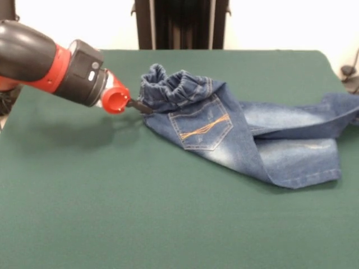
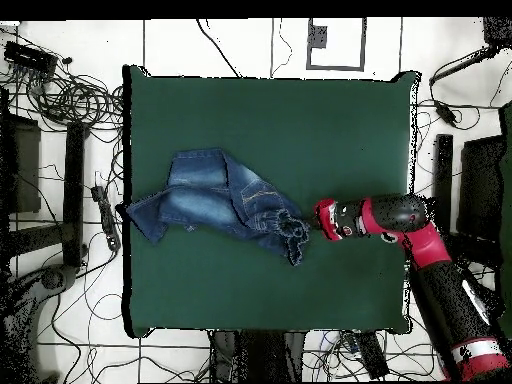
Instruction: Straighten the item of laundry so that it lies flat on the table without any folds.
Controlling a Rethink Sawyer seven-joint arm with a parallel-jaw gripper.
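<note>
My arm: it reaches in low from the left of the front view, the red collar just short of the cloth.
My pincer [image 1: 140, 105]: its dark tip sits at the bunched waistband; it looks closed on a pinch of that edge, though the tip is small and partly hidden, so I cannot tell for sure how far it is open.
Jeans [image 1: 241, 134]: they lie on the bench [image 1: 112, 213], right of centre in the front view, one back pocket with orange stitching facing up.
Waistband: gathered and standing up off the cloth, not flat.
Legs: they cross and overlap, one folded over the other, the far end trailing to the bench's right edge.
Done so far: little that I can see; the jeans are roughly stretched out lengthwise.
Left to do: I judge most of it, namely lay the waistband down, uncross the legs, smooth the folds.
</note>
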